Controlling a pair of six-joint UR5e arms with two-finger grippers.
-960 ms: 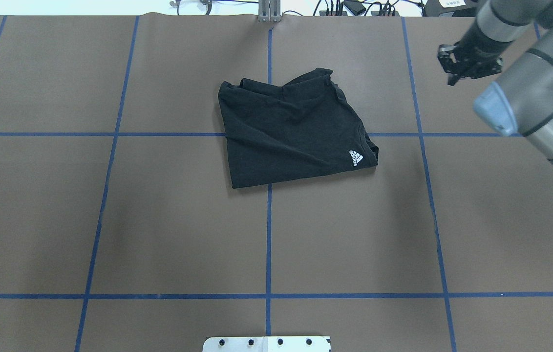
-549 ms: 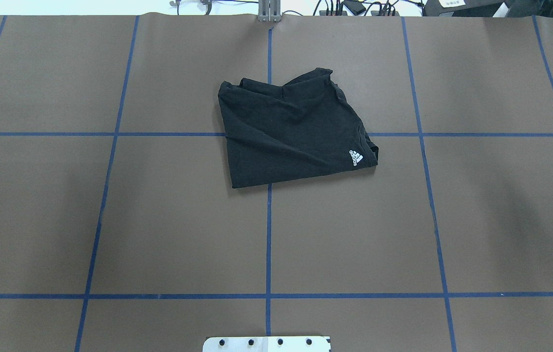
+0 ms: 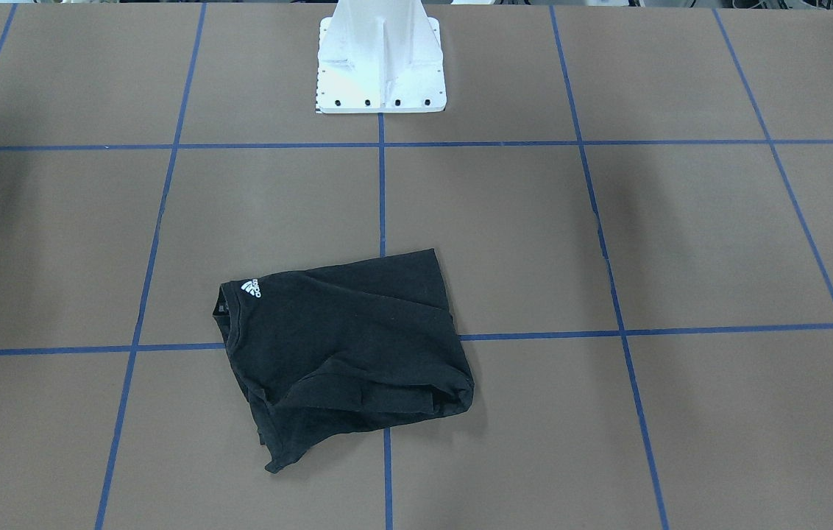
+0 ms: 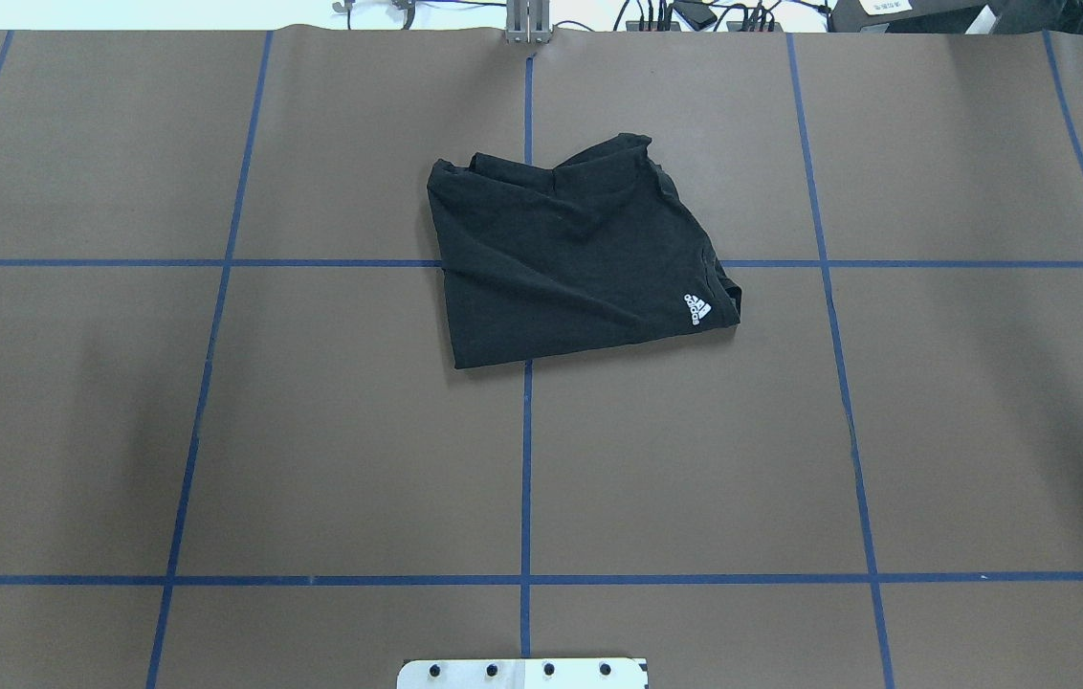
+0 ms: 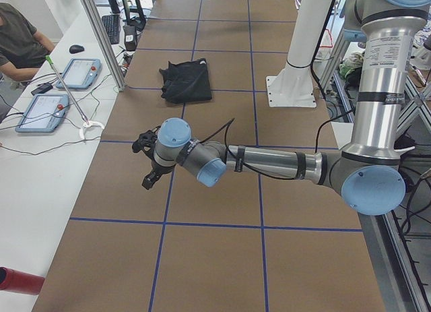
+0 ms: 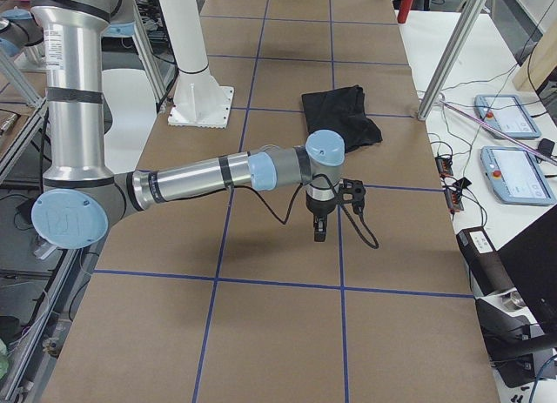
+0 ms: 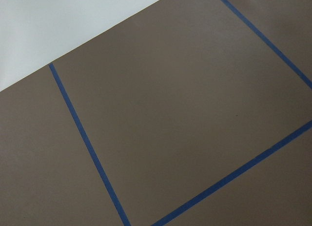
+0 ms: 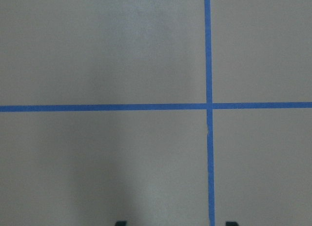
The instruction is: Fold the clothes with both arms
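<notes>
Logo (image 4: 696,309) reading adidas sits on black T-shirt (image 4: 561,258); right fingers (image 8: 230,223) spread, empty; left fingers (image 5: 147,182): spread, empty.

T-shirt (image 4: 570,258) lying folded on the desk (image 4: 312,431) near its middle, across from the mounting base (image 3: 380,73), left claw (image 5: 149,180) and right claw (image 6: 318,235) above opposite desk ends — both well apart from the T-shirt

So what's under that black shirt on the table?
The black shirt lies on the brown table cover. Blue tape lines run under it; their crossing is hidden. Its lower folded layers are covered too.
</notes>
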